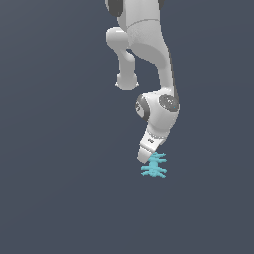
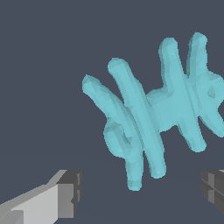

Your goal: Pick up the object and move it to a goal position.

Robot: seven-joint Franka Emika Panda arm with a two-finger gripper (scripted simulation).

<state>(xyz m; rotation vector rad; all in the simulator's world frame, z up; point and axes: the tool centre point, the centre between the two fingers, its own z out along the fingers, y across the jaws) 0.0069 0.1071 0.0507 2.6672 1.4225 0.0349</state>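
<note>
The object (image 1: 154, 166) is a small cyan spiky piece with a central spine and several side prongs, lying on the dark grey floor. In the wrist view the object (image 2: 153, 109) fills the middle of the picture, close under the camera. My gripper (image 2: 142, 192) is open, its two dark fingertips (image 2: 70, 192) apart with nothing between them, and the object lies just beyond the gap. In the exterior view the white hand (image 1: 148, 149) hangs tilted right above the object, and its fingers are hidden there.
The white arm (image 1: 149, 54) comes down from the top of the exterior view. The plain dark grey floor (image 1: 59, 188) surrounds the object on every side.
</note>
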